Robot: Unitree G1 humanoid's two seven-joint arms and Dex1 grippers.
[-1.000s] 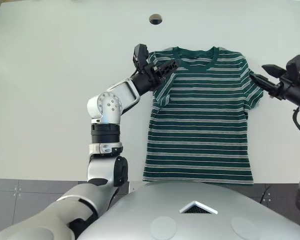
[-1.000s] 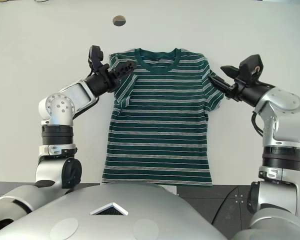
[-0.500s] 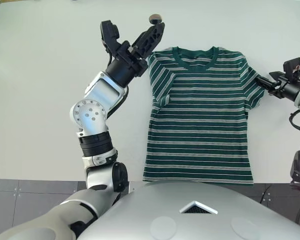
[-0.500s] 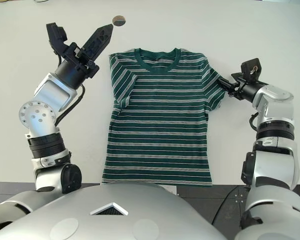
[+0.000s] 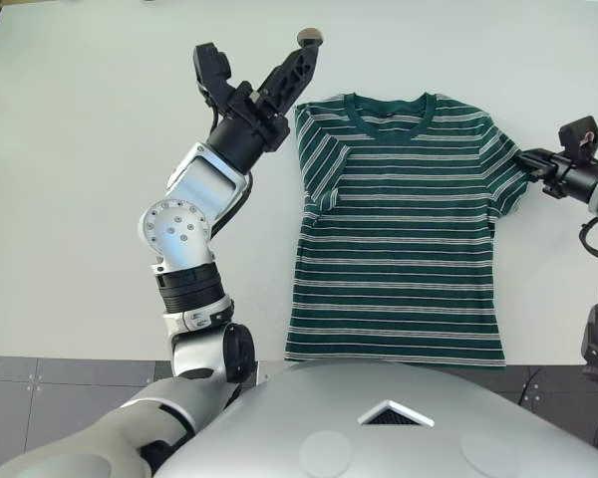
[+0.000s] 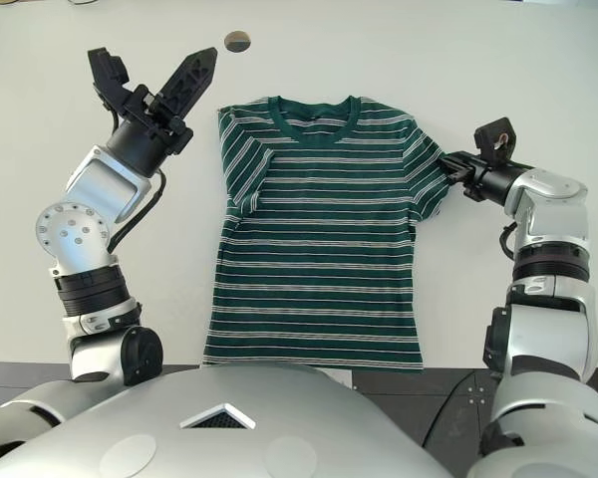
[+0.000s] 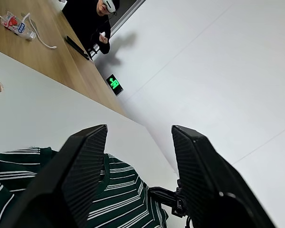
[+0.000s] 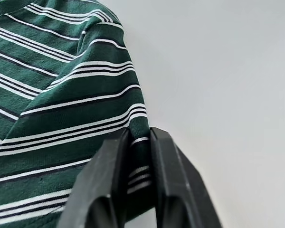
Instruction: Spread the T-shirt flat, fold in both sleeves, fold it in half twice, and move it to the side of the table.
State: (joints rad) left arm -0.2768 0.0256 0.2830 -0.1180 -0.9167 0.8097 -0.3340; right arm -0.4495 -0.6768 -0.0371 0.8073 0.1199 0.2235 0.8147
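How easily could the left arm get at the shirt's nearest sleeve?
Probably easily: the left tool hangs open just beside the T-shirt, close to its folded-in sleeve, with only table between them.

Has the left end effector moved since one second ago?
Yes. The left end effector left the T-shirt sleeve and rose toward the round hole.

The dark green, white-striped T-shirt (image 5: 399, 239) lies flat, collar toward 12 o'clock, hem toward 6; its 9 o'clock sleeve (image 5: 319, 181) is folded in.
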